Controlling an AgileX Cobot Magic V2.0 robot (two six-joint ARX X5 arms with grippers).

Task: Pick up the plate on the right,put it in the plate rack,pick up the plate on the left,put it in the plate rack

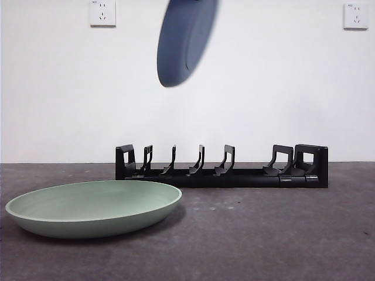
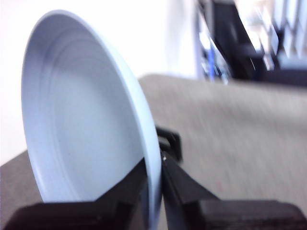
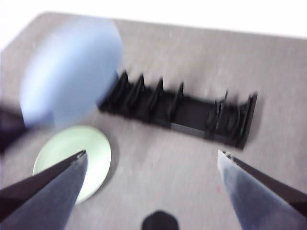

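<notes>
A white wall with two sockets is standing behind a dark grey, speckled table [image 1: 281, 234], and the work is going on above it. The left gripper [image 2: 156, 179] is holding the blue plate [image 1: 184, 38] on edge, its two black jaws pinching the rim from either side, so that the plate is hanging high in the air, tilted a little off upright. Below that gripper, and well apart from the plate it is carrying, the plate rack [image 1: 222, 170] is lying along the back of the table; in the front view every slot between its curved prongs is showing empty. The green plate [image 1: 94, 205] is resting flat on the table, lower again than the held plate and nearer the camera than the rack, untouched by either arm. The right gripper [image 3: 151, 160] is hovering high over the table with its jaws spread wide and nothing between them; the rack is lying below and ahead of it, the green plate is showing just past one of its jaw tips, and the blue plate is passing as a blur beyond that. Judged from how things are lying, the task is only partly under way: one plate is lifted but not yet seated, the rack is holding nothing, and the green plate is waiting its turn. What seems to be left is bringing the blue plate down between two prongs, letting it go, then fetching the green plate and racking it likewise.
</notes>
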